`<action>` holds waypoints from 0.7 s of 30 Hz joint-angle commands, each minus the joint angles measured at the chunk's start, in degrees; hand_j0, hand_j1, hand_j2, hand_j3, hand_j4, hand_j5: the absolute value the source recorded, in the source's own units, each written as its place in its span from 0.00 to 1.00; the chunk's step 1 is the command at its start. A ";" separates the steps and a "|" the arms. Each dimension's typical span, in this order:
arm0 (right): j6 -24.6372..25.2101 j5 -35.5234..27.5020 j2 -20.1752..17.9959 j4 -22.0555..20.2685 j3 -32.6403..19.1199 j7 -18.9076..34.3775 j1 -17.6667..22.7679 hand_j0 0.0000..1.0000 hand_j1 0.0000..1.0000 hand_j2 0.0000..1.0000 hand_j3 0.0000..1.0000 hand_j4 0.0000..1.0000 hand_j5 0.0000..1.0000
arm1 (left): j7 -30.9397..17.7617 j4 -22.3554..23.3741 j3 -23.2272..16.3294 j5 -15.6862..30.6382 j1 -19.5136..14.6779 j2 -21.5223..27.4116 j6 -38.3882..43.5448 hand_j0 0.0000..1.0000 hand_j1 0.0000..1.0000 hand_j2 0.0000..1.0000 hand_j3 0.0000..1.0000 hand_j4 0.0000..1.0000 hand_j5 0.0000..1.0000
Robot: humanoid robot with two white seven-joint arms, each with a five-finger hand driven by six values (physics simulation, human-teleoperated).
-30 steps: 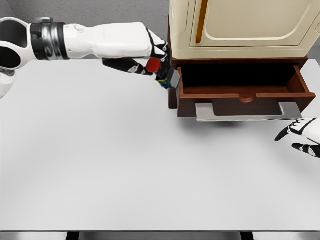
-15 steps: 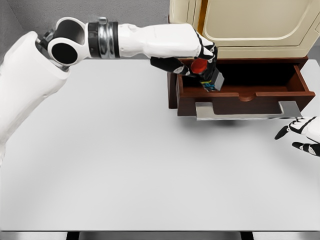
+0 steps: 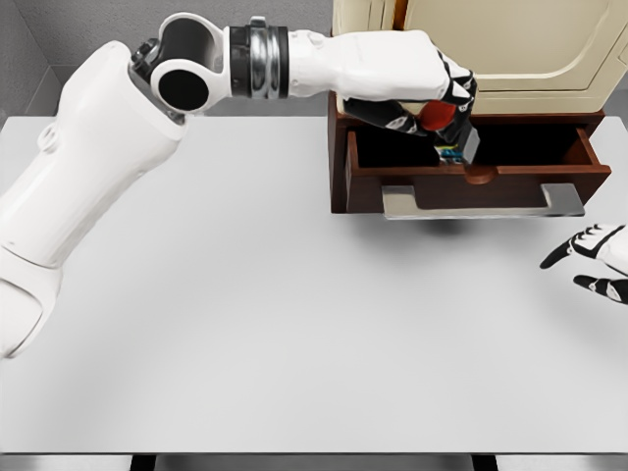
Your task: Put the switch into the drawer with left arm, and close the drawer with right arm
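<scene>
The switch (image 3: 449, 137), a dark box with a red round button on top, hangs over the middle of the open brown drawer (image 3: 471, 182). My left hand (image 3: 432, 103) is shut on it, the arm reaching across from the upper left. The switch's lower end dips just inside the drawer's cavity, behind the front panel. A grey metal handle (image 3: 481, 202) runs along the drawer front. My right hand (image 3: 594, 260) rests open at the right edge, below and right of the drawer, touching nothing.
The drawer belongs to a cream cabinet (image 3: 491, 49) with a brown base at the back right. The white table (image 3: 245, 324) stretches in front. A grey wall stands behind at upper left.
My left arm has carried the switch rightward, from the drawer's left corner to over its middle. The drawer slid in slightly; the right hand stayed in place.
</scene>
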 commanded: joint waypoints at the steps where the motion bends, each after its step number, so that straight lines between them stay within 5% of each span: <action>1: 0.20 -0.46 -0.04 -0.02 -0.97 -0.04 0.09 0.61 0.61 0.61 0.61 0.61 0.61 | 0.02 -0.21 0.40 0.59 0.00 0.05 0.19 0.32 0.32 0.32 0.32 0.32 0.32; 21: 0.20 -0.46 0.57 0.06 -4.40 -0.04 2.81 0.62 0.62 0.62 0.62 0.62 0.62 | 0.02 -9.00 0.92 6.56 0.09 4.45 0.19 0.32 0.32 0.32 0.32 0.32 0.32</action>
